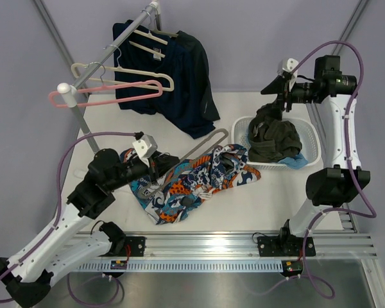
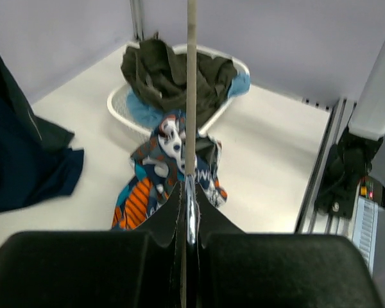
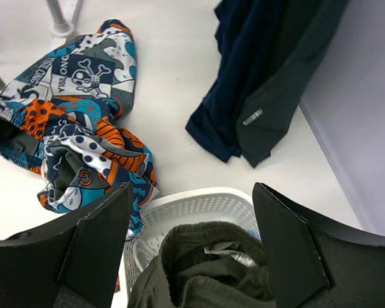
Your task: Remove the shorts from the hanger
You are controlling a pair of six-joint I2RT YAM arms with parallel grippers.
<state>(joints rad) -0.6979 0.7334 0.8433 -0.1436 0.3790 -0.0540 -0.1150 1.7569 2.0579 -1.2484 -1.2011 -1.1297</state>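
So your patterned shorts are in a crumpled heap on the white surface, pretty much dead centre, between the two arms. The pale hanger is held up in the air above them, with its far end poking out towards the basket. The fabric is neither clipped to it nor draped on it.

Your left gripper is well above the heap. In the wrist view its jaws are pinched tight on a thin shiny bit of the hanger, and the bar runs straight away from them across the shorts.

Your right gripper hangs above the white basket, jaws spread wide with nothing between them. Its wrist camera looks down past the fingers at an olive garment piled in the basket, with the shorts off to one side. A bit of light blue cloth peeks out from the basket's near corner.

At the back left there's a rack with navy clothes hanging off it, plus a bare pink hanger and a cream hanger.
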